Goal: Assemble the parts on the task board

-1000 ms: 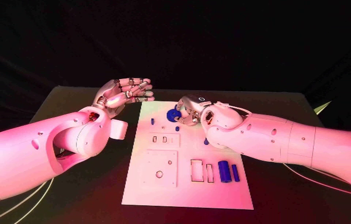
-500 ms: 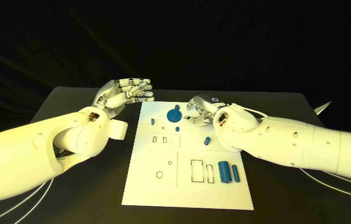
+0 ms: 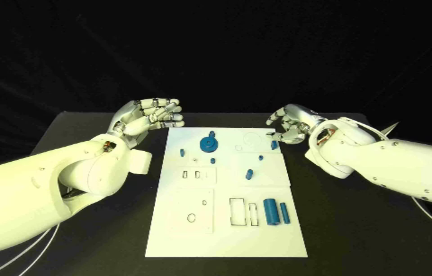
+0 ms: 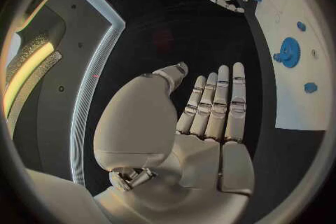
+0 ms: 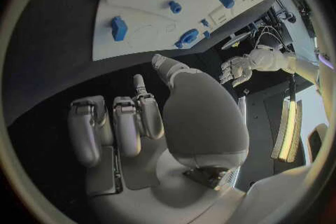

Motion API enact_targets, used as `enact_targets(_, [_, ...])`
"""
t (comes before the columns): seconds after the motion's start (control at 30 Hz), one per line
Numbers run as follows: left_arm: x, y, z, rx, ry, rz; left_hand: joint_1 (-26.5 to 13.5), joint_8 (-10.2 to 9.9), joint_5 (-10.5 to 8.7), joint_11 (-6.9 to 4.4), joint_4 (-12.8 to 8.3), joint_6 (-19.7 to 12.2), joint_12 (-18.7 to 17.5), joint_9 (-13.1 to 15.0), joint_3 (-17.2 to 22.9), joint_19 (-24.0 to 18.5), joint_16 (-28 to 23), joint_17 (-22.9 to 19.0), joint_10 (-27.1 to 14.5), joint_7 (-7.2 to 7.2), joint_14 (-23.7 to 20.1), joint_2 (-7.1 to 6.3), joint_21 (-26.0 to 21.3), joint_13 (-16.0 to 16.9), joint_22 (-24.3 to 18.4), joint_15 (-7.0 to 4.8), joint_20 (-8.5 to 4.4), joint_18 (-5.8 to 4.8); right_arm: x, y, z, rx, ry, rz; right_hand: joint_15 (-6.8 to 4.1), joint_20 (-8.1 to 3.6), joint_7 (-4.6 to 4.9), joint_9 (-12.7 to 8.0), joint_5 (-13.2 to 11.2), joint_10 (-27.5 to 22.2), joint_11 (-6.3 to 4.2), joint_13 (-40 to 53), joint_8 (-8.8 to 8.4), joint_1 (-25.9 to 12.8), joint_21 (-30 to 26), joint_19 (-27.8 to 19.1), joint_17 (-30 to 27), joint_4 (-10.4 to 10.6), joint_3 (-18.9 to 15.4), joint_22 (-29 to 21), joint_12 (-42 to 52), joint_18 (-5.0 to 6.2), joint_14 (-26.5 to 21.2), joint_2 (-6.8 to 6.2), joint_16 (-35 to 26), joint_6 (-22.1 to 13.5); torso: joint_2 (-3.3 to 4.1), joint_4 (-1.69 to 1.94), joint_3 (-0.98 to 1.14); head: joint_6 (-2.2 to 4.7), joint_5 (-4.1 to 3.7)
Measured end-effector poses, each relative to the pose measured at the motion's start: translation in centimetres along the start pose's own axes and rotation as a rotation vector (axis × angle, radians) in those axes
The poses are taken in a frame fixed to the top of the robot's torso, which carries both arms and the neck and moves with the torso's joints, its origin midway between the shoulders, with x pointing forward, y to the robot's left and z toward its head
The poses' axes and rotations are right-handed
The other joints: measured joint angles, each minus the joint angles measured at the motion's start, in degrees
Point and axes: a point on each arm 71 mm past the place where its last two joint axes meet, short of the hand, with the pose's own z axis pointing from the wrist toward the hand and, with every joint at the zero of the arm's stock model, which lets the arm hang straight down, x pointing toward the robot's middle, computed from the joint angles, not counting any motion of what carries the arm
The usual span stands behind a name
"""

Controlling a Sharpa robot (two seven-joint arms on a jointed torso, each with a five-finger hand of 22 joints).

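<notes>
I see my right hand [image 3: 289, 126] has pulled off the white rectangular task board [image 3: 225, 226] to its right edge, fingers curled and holding nothing. The round blue toothed gear part [image 3: 208, 143] it hovered beside now stands exposed on the board's far end. My left hand [image 3: 148, 117] stays above the black worktop [image 3: 90, 238], fingers loosely bent, empty.

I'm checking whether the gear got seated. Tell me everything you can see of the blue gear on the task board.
The blue gear is a round, toothed disc with a raised hub, matte like plastic. It sits at the far end of the white task board, flat as far as the head view shows. Neither the left hand nor the right hand touches it; both hover off the board's far corners. Whether it is fully seated cannot be told.
</notes>
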Motion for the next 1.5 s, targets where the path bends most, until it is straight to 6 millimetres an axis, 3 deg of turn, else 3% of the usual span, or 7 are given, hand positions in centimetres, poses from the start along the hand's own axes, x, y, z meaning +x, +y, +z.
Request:
enact_targets(0.17, [-0.1,0.0,0.0,0.0,-0.002,0.001,0.22,0.0,0.0,0.0,0.0,0.0,0.0,0.0,0.0,0.0,0.0,0.0,0.0,0.0,0.0,0.22,0.0,0.0,0.0,0.0,0.0,0.0,-0.6,-3.0,-0.7,0.015,0.007,0.031,0.0,0.0,-0.05,-0.08,0.0,-0.11,-0.11,0.0,-0.31,1.0,0.0,0.0,0.02,-1.09,0.05,0.0,-0.29,0.0,0.0,-0.55,0.0,-0.39,-0.05,-0.24,0.19,-0.25,-0.01])
enact_targets(0.4, [-0.3,0.1,0.1,-0.001,-0.007,0.004,0.22,0.0,0.0,0.0,0.0,0.0,0.0,0.0,0.0,0.0,0.0,-0.01,0.0,0.0,0.0,0.22,0.0,0.0,0.0,0.0,0.0,0.0,0.9,-5.0,-1.2,0.007,0.05,0.058,0.0,0.0,-0.08,-0.32,0.48,-0.72,-0.1,0.0,-0.99,2.08,0.0,0.0,0.02,-2.31,-0.09,-0.01,-0.88,0.0,0.0,-0.87,0.0,-1.16,-0.07,-0.35,0.36,-0.17,-0.15])
enact_targets(0.7, [-0.6,0.2,0.1,-0.002,-0.015,0.007,0.22,0.0,0.0,0.0,0.0,0.0,0.0,0.0,0.0,0.0,0.0,0.0,0.0,0.0,0.0,0.22,0.0,0.0,-0.01,0.0,0.0,0.0,2.3,-5.2,-1.1,-0.017,0.085,0.076,0.0,0.0,-0.1,-0.32,0.48,-0.72,-0.1,0.0,-1.22,2.08,0.0,0.0,0.01,-2.31,-0.09,-0.01,-0.88,0.0,0.0,-0.87,0.0,-1.56,-0.07,-0.24,0.32,-0.3,-0.29])
enact_targets(1.23, [-0.7,0.2,0.1,-0.002,-0.017,0.008,0.22,0.0,0.0,0.0,0.0,0.0,0.0,0.0,0.0,0.0,0.0,0.08,0.0,0.0,0.0,0.22,0.0,0.0,-0.04,0.0,0.0,0.0,3.1,-5.0,-0.8,-0.022,0.093,0.084,0.0,0.0,0.05,-0.14,0.7,-0.5,0.11,0.04,-1.22,2.08,0.22,0.0,0.0,-2.31,-0.09,0.03,-0.51,0.0,0.0,-0.87,0.0,-0.65,-0.07,-0.24,0.18,-0.49,-0.13])
enact_targets(1.5, [-0.7,0.2,0.1,-0.002,-0.017,0.008,0.22,0.0,0.0,0.0,0.01,0.0,0.0,0.0,0.0,0.0,0.0,0.08,0.0,0.0,0.0,0.22,0.0,0.0,-0.04,0.0,0.0,0.0,3.2,-4.9,-0.5,-0.022,0.094,0.085,0.0,0.0,-0.19,0.17,0.7,0.02,-0.01,0.03,-0.43,1.84,0.44,0.0,0.0,-2.06,0.16,0.02,0.31,0.0,0.0,0.27,0.0,1.04,-0.07,-0.3,0.21,-0.58,-0.09])
